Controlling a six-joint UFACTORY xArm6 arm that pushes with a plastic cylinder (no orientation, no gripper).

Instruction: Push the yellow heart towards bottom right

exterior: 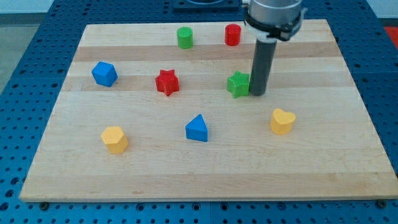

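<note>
Wooden board (205,180) lies on a blue perforated table (25,74); eight small blocks are scattered on it.

Tool: the arm ends in a plain dark rod, so there is nothing to spread or pinch. The rod stands upright, its tip (257,94) down at the board surface, right of centre in the view. The tip sits just at the view's right side of the green star (238,84), apparently touching it or nearly so; I cannot tell which.

Task block: the yellow heart (282,121) rests toward the view's lower right of the tip, near it but clearly apart, with bare wood between them. It stands alone, no other block close by.

Other blocks:
- green cylinder (185,37) and red cylinder (232,34) near the view's top edge, side by side with a gap.
- blue block (104,73), shape many-sided, at the view's left.
- red star (166,82) left of the green star, well apart from it.
- blue triangle (197,128) below centre.
- second yellow block (115,139), roughly hexagonal, at the view's lower left.

The rod's upper housing (274,15) partly hides the board's top edge beside the red cylinder.
</note>
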